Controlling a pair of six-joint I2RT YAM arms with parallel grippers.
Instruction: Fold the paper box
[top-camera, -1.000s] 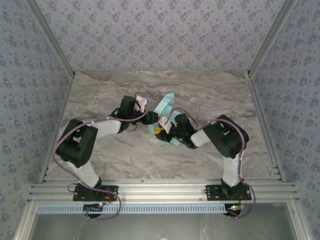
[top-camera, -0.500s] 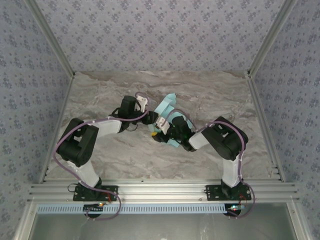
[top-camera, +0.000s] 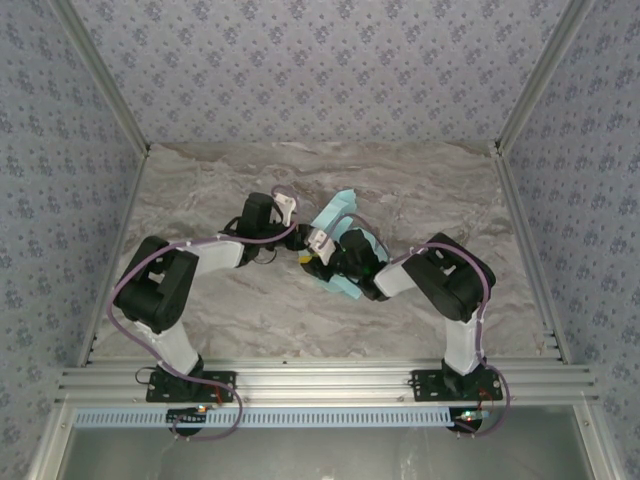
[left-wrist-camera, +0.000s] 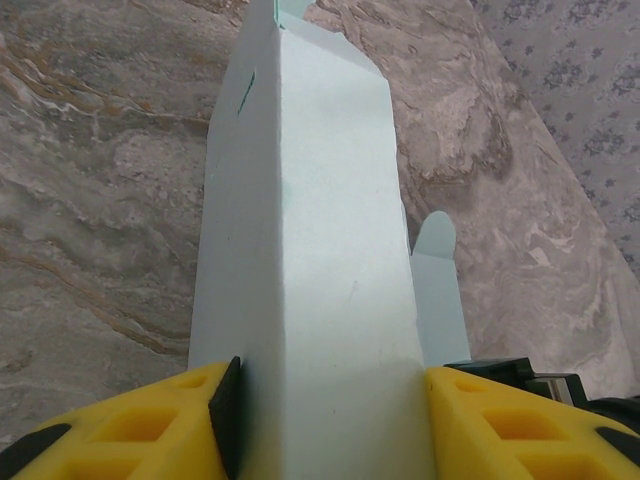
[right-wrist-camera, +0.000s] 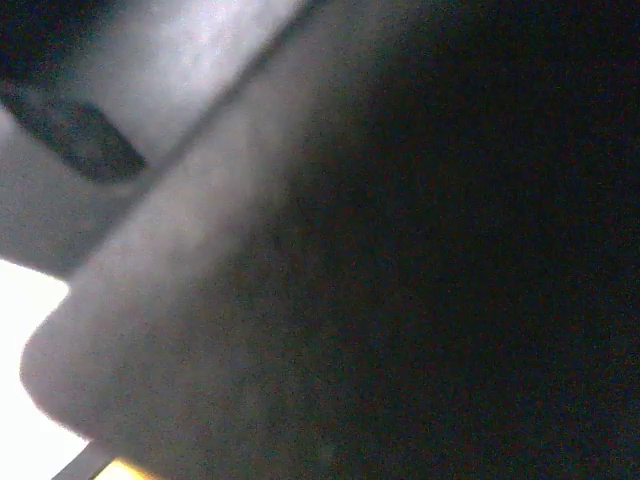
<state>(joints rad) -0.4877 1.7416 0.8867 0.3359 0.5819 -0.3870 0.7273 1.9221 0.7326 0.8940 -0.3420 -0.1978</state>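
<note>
Left wrist view has the left gripper (left-wrist-camera: 325, 400) clamped on the half-formed box (left-wrist-camera: 300, 250) above mid-table (top-camera: 430, 190), while the right gripper (top-camera: 328, 256), its grip impossible to tell, seems to press the box's side; next, tucking the loose tab (left-wrist-camera: 436, 260) needs a steady hold.

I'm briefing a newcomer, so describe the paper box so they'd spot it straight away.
Look to the middle of the grey marble table, where the two robot arms meet. The paper box is the creased card piece between them, gripped by the left hand's yellow fingers. Its pale turquoise sets it apart.
</note>
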